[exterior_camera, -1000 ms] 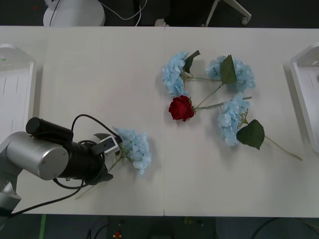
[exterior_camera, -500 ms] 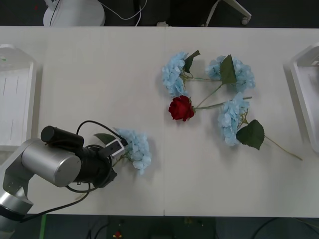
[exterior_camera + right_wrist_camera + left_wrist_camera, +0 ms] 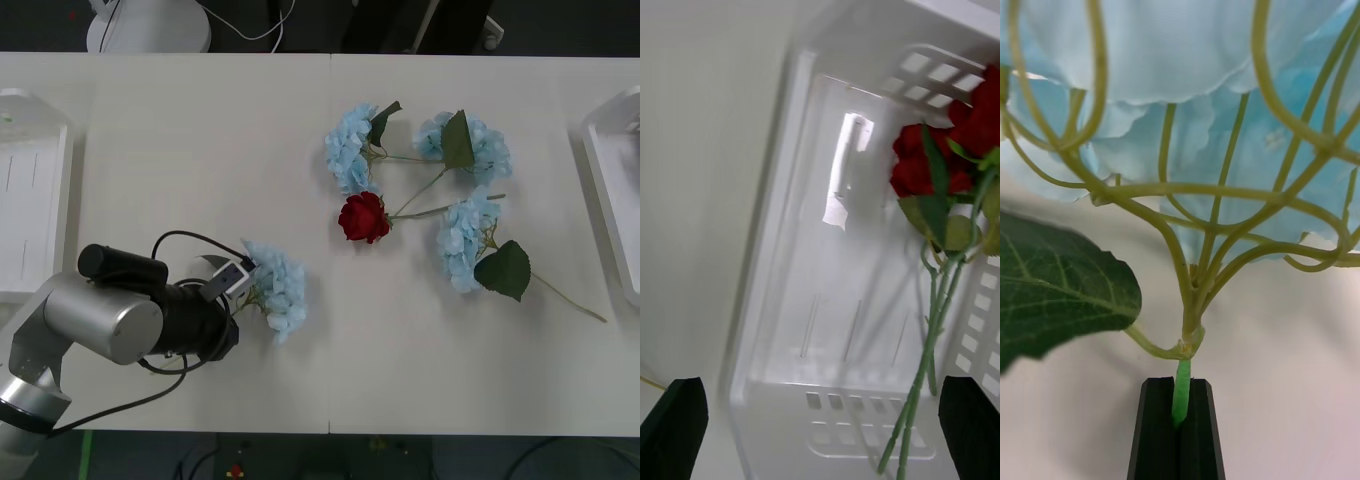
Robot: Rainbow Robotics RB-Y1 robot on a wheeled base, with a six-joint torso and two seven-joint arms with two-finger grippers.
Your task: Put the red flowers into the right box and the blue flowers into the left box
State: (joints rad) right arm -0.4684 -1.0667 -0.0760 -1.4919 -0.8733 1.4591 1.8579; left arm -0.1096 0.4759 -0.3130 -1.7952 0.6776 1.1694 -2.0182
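My left gripper [image 3: 237, 289] is shut on the green stem of a blue flower [image 3: 277, 289] near the table's front left; in the left wrist view its black fingers [image 3: 1154, 431] pinch the stem just below the pale-blue cluster [image 3: 1202, 67]. Three more blue flowers [image 3: 349, 146] [image 3: 470, 146] [image 3: 464, 240] and one red flower [image 3: 363, 217] lie mid-table. The left box [image 3: 30, 190] sits at the far left, the right box [image 3: 612, 190] at the far right. My right gripper [image 3: 820, 424] hangs open above the right box [image 3: 767, 247], which holds two red flowers [image 3: 929, 165].
Long stems and a large green leaf [image 3: 502, 270] spread to the right of the mid-table flowers. Bare tabletop lies between the held flower and the left box. Chair bases stand on the floor beyond the table's far edge.
The left arm has shifted right along the table's front, and the held blue flower has moved slightly right and away from the front edge. The other flowers have not moved.
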